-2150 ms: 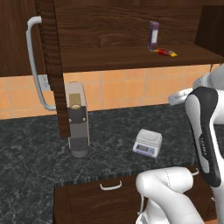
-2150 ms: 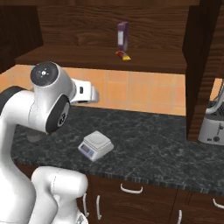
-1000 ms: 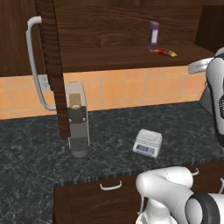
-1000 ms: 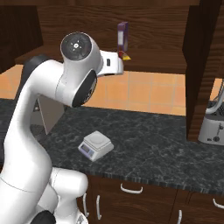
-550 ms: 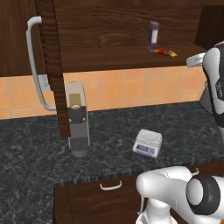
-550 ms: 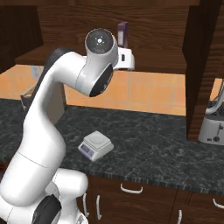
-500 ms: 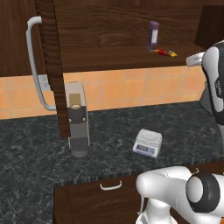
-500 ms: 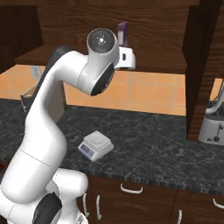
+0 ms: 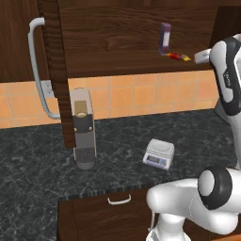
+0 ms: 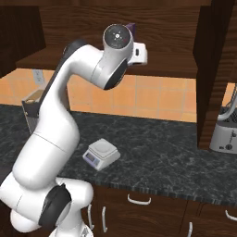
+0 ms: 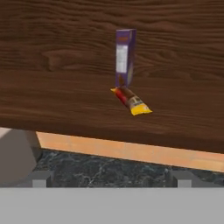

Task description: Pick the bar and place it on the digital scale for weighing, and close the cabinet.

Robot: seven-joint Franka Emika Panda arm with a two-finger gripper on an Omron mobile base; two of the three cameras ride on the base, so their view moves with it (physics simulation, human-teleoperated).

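Bar (image 9: 178, 56) lay on the open cabinet (image 9: 117, 33) shelf in the left base view, just beside and in front of an upright purple box (image 9: 165, 38), with our arm's white hand reaching in close at the bar's yellow end. We judged ourselves in the approach of the first step, the pick not yet made. The digital scale (image 9: 158, 153) sat far below on the worktop (image 9: 37, 164), bare, near a grey coffee machine (image 9: 84, 127).

From the right base view, the arm rose to shelf height and its upper joint hid the bar; the scale (image 10: 101, 154) waited low beneath it, and a cabinet door (image 10: 214, 69) stood open off to the side.

Through the hand view, the bar (image 11: 130, 100) was straight ahead of the tool (image 11: 112, 177), well apart from it, lying at a slant against the foot of the box (image 11: 124, 57). The tool was spread wide, released, touching nothing. Next, we reckoned, it must advance and line up across the bar's narrow width, keeping clear of the box.
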